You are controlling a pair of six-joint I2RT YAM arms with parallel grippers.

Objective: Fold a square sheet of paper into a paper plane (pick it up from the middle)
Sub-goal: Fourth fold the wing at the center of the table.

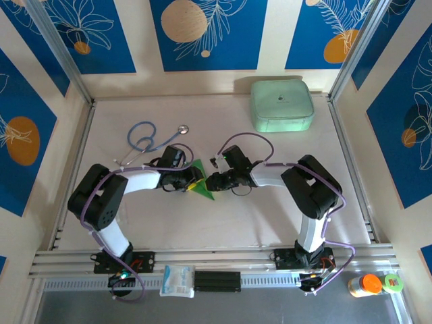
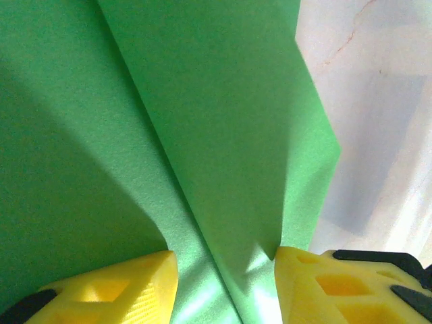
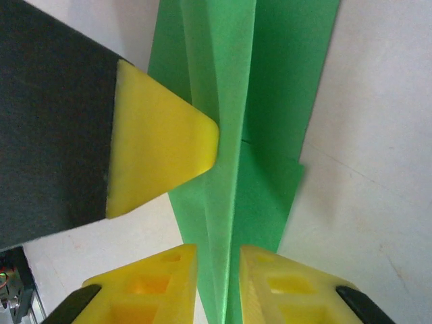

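The green paper [image 1: 202,185], folded into a pointy shape, is in the middle of the picture, between both arms. The right gripper [image 3: 219,260] is closing around its middle fold. The left gripper [image 2: 226,263] stands open around one flap. A mint case [image 1: 282,104] sits on the counter [image 1: 270,216], upper right.

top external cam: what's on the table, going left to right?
stethoscope → left hand → green paper → right hand → mint case
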